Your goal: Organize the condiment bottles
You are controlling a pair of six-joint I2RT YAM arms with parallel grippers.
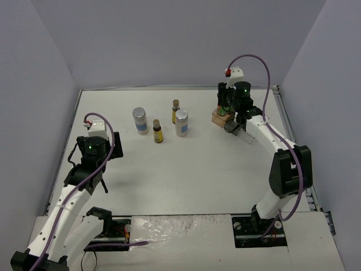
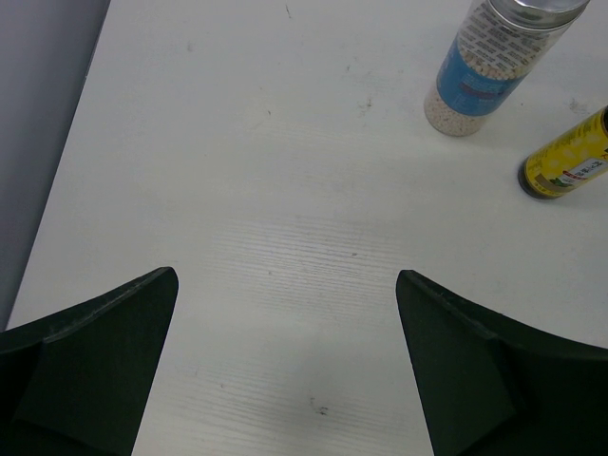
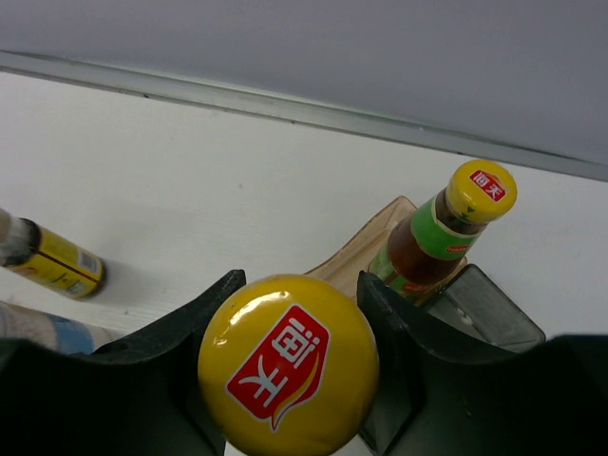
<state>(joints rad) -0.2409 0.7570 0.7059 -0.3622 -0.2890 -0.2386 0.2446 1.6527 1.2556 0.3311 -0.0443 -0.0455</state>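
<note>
Condiment bottles (image 1: 158,131): one yellow-capped bottle (image 3: 446,237) is parked in the tray (image 3: 489,309), and the second yellow-capped bottle (image 3: 288,370) is clamped in the right hand (image 3: 290,318). Four are left out on the table (image 1: 197,169), with the left hand (image 2: 285,370) spread wide and empty.

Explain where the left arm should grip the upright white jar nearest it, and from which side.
Grip the white jar around its blue-labelled body, below its lid, coming from where the left gripper is. It stands upright with straight round walls, and a slim brown bottle stands near its right, so the left looks freer.
</note>
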